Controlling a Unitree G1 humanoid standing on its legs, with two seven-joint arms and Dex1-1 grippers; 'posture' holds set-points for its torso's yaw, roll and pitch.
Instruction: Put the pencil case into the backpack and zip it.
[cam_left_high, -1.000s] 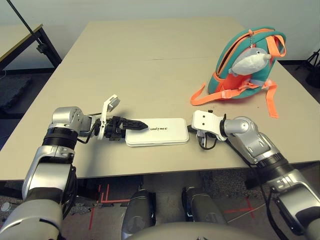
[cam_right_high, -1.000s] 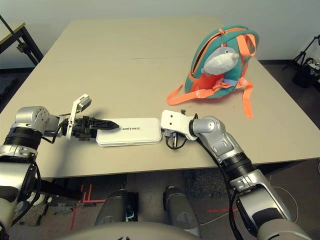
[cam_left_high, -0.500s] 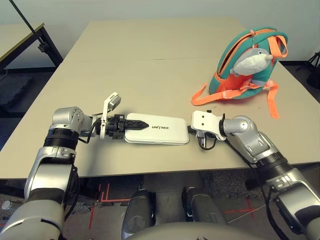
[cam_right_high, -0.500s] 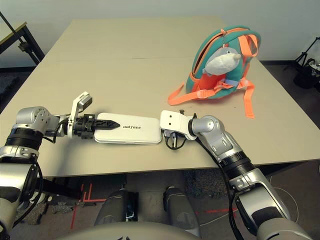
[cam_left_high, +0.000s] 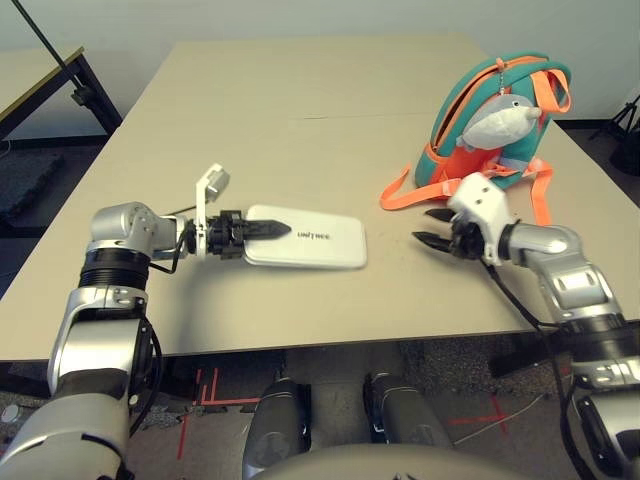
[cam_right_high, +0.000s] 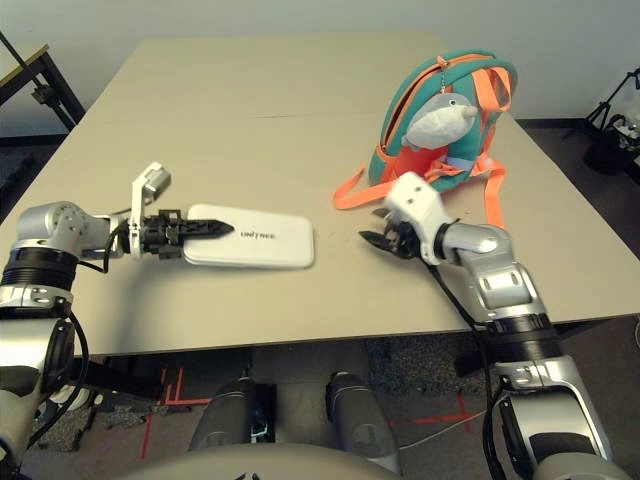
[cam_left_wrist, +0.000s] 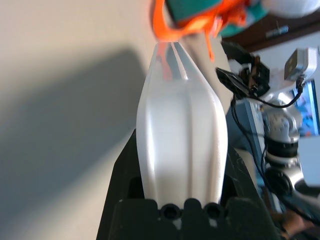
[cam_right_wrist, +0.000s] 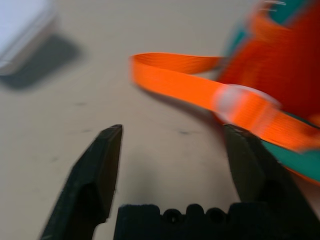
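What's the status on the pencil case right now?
Left end effector shut on pencil case. Right end effector open, empty, beside backpack. Nothing between them.

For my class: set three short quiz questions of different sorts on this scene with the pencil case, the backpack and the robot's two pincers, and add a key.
1. True or false: the left pincer is shut on the pencil case.
2. What is the right pincer doing?
A. Gripping an orange strap
B. Standing open above the table, holding nothing
C. Pulling the zip
3. Fill in: a plush ______ hangs on the backpack.

Key:
1. True; it clamps the case's end, and the left wrist view shows the case between its fingers.
2. B; its tips are apart beside the orange strap.
3. Dolphin.
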